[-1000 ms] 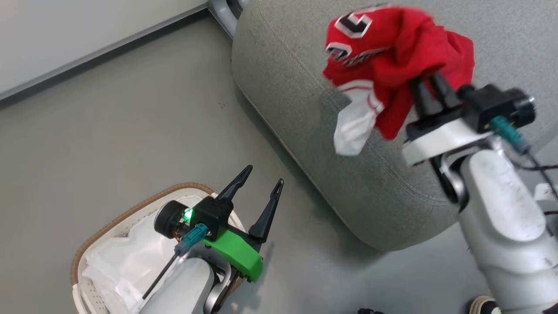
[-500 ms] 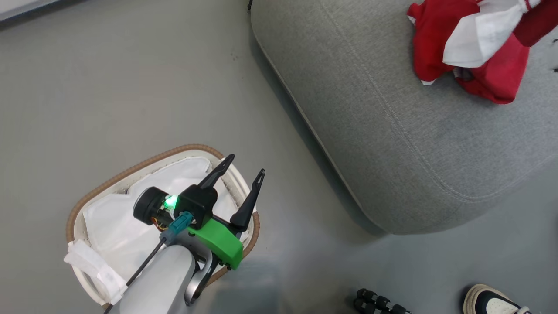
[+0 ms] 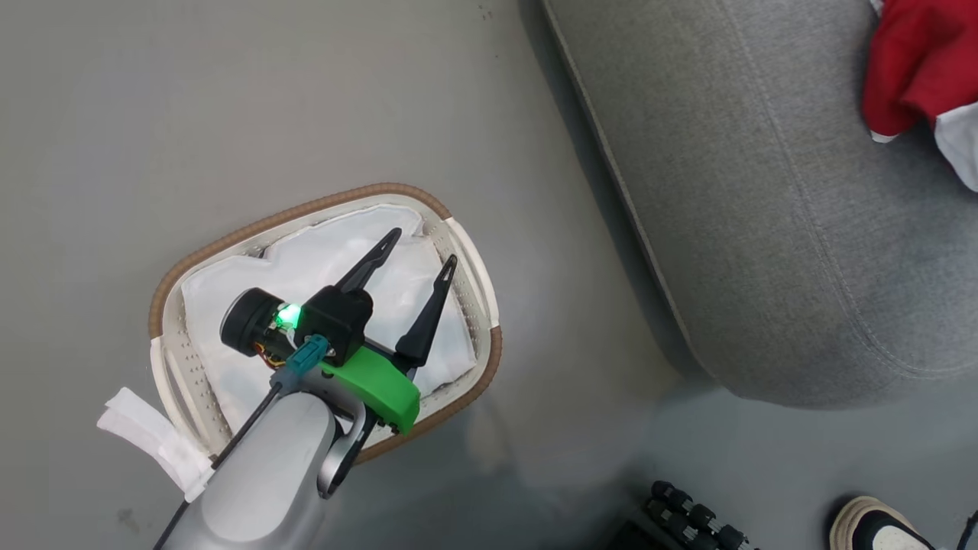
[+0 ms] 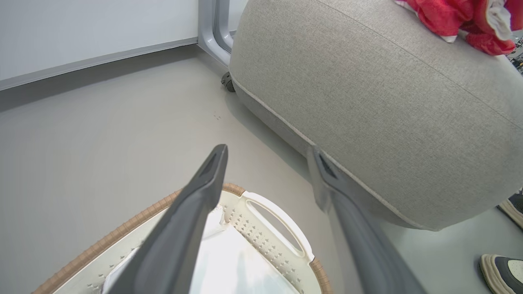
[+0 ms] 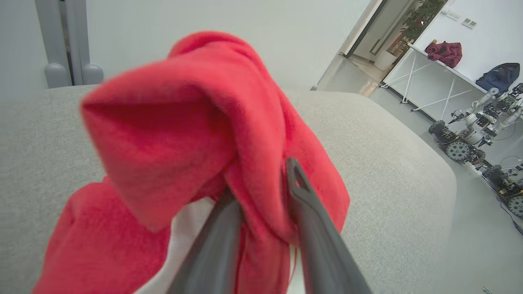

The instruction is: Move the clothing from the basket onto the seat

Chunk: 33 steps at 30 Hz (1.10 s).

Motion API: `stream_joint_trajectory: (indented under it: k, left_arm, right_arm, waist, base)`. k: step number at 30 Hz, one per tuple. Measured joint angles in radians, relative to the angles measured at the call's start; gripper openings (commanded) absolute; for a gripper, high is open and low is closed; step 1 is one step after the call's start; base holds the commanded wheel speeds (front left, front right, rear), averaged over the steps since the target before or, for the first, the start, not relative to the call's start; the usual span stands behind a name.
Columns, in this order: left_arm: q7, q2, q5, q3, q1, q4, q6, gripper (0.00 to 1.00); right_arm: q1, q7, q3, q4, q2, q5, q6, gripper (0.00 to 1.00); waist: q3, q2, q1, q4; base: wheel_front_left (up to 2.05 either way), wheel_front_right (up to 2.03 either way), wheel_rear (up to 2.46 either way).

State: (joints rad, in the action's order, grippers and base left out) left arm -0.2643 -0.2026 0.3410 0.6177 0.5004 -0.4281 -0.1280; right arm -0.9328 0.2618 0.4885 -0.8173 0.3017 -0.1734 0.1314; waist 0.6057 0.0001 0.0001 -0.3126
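the clothing (image 5: 184, 122) lies bunched on the seat (image 5: 388, 163) with a fold between the fingers of the right gripper (image 5: 261, 179), pinched or freed i cannot tell, so pulling away could drag it off.

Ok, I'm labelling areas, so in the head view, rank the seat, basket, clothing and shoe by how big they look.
1. seat
2. basket
3. clothing, cut by the frame edge
4. shoe, also cut off, so the order of these last two is unsure
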Motion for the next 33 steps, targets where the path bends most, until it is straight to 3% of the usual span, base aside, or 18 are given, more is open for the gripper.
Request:
stream_joint_trajectory:
  k: [4,8,16,24,33]
  left_arm:
    - [0.0,0.004,-0.017,-0.024,0.003,0.008,0.0,1.0]
    - [0.0,0.01,-0.039,-0.07,0.002,0.02,0.0,1.0]
    - [0.0,0.038,-0.081,-0.154,-0.042,0.035,0.0,1.0]
    - [0.0,0.075,-0.127,-0.286,-0.117,0.045,0.001,1.0]
    - [0.0,0.118,-0.2,-0.42,-0.198,0.047,0.058,1.0]
  right_arm:
    - [0.014,0.0,0.064,0.01,-0.032,-0.01,0.0,1.0]
    - [0.056,0.0,0.054,0.065,-0.07,-0.005,0.0,1.0]
    - [0.17,0.0,-0.093,0.23,-0.133,0.073,0.0,1.0]
    - [0.246,0.0,-0.328,0.331,-0.168,0.155,0.0,1.0]
    - [0.335,0.0,-0.491,0.357,-0.203,0.229,0.0,1.0]
  waist:
    - [0.019,0.0,0.0001,0.028]
    - [0.013,0.0,0.0,0.04]
    - [-0.049,0.0,0.0,0.044]
    - [-0.14,0.0,0.0,0.074]
    - [-0.236,0.0,0.0,0.149]
  base:
    - [0.0,0.0,0.0]
    - [0.0,0.0,0.0]
    - [0.0,0.0,0.0]
    - [0.0,0.0,0.0]
    - [0.0,0.0,0.0]
